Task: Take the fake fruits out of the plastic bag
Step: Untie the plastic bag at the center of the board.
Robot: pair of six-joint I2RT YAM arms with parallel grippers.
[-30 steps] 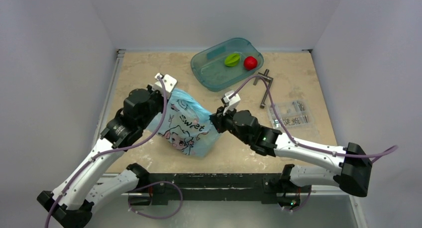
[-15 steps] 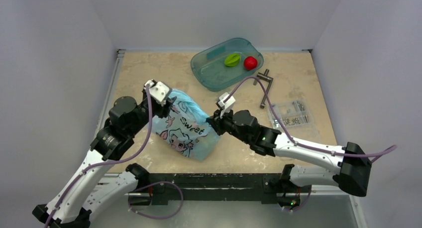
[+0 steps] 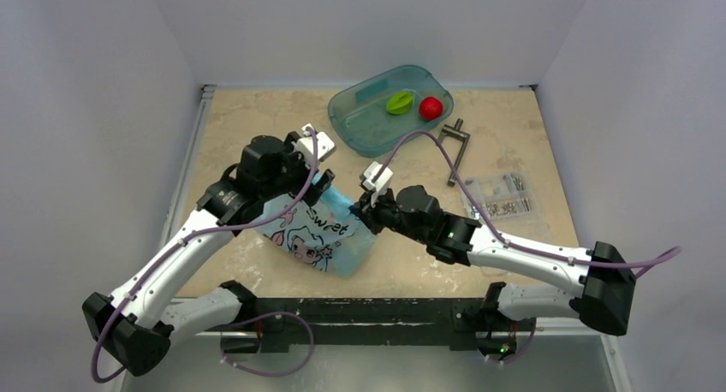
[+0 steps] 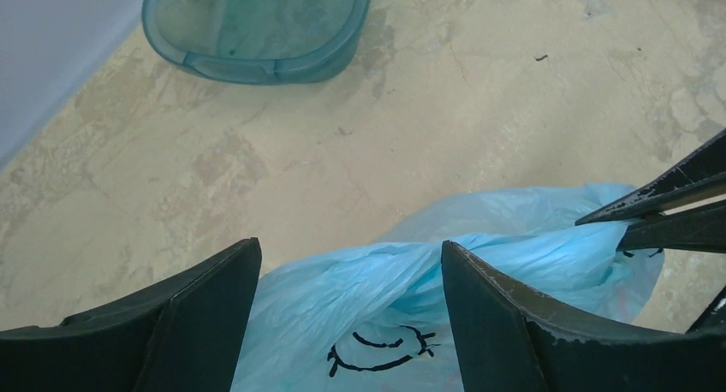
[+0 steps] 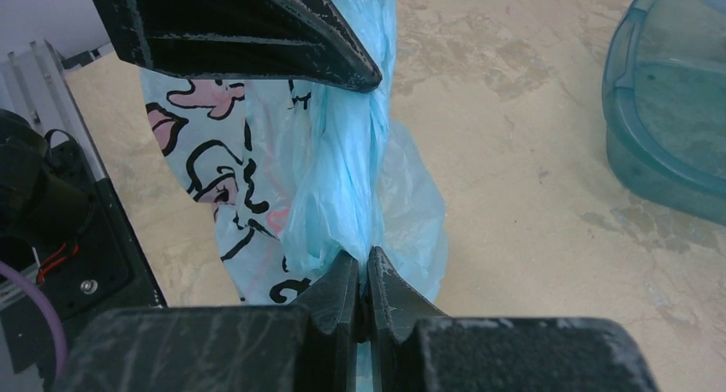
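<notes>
The left gripper (image 3: 323, 183) hangs over the upper left part of the plastic bag (image 3: 321, 234), its jaws released and spread wide. In the left wrist view the two dark fingers (image 4: 184, 323) stand on either side of a twisted ridge of the light-blue film (image 4: 385, 298), and I cannot tell whether they touch it. The bag hangs from the right gripper a little left of the middle and toward the near edge, with its cartoon girl print and the word "Sweet" facing up. What is inside it cannot be seen.

At the bag's upper right corner the right gripper (image 3: 364, 210) is clenched on a gathered bunch of the film. The right wrist view shows the fingertips (image 5: 342, 281) pressed together, with the blue plastic (image 5: 334, 152) pinched between them and stretched taut.

Toward the far edge, right of centre, a teal tray (image 3: 360, 122) holds a green ridged fruit (image 3: 399, 103) and, just beside it, a red round fruit (image 3: 431, 108). A metal handle (image 3: 455, 144) lies near the tray's right end, and a clear packet (image 3: 501, 195) of small metal parts lies near the right edge.
</notes>
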